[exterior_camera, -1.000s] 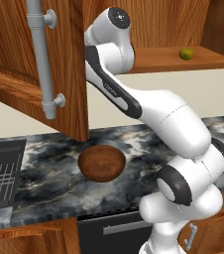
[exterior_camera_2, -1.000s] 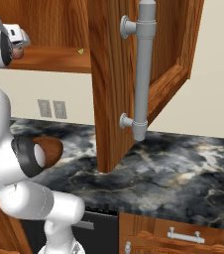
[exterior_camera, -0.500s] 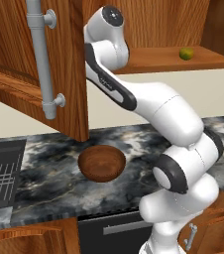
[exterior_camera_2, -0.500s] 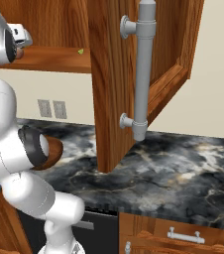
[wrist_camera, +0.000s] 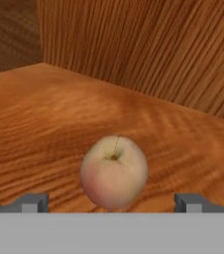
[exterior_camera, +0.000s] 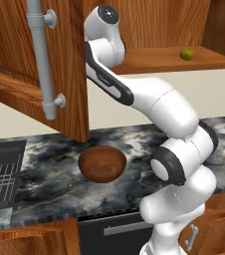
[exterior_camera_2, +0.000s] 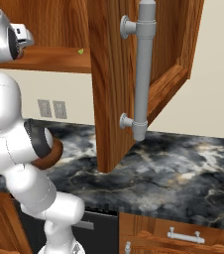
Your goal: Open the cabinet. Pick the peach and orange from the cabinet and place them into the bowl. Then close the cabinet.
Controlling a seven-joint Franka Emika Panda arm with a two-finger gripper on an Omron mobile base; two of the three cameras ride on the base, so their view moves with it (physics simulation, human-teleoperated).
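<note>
You are lining up on the peach (wrist_camera: 114, 172) with the gripper (wrist_camera: 113, 202) wide open and empty — keep the fruit centred between the jaws and close gently.

- peach (wrist_camera: 114, 172) sitting on cabinet (exterior_camera: 149, 59) shelf, between gripper (wrist_camera: 112, 202) tips
- orange (exterior_camera: 186, 53) lying further right on same shelf
- bowl (exterior_camera: 102, 163) resting on counter (exterior_camera: 50, 172), below open left door (exterior_camera: 35, 64)

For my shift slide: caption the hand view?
Open gripper lined up on the peach resting on the cabinet shelf.
</note>
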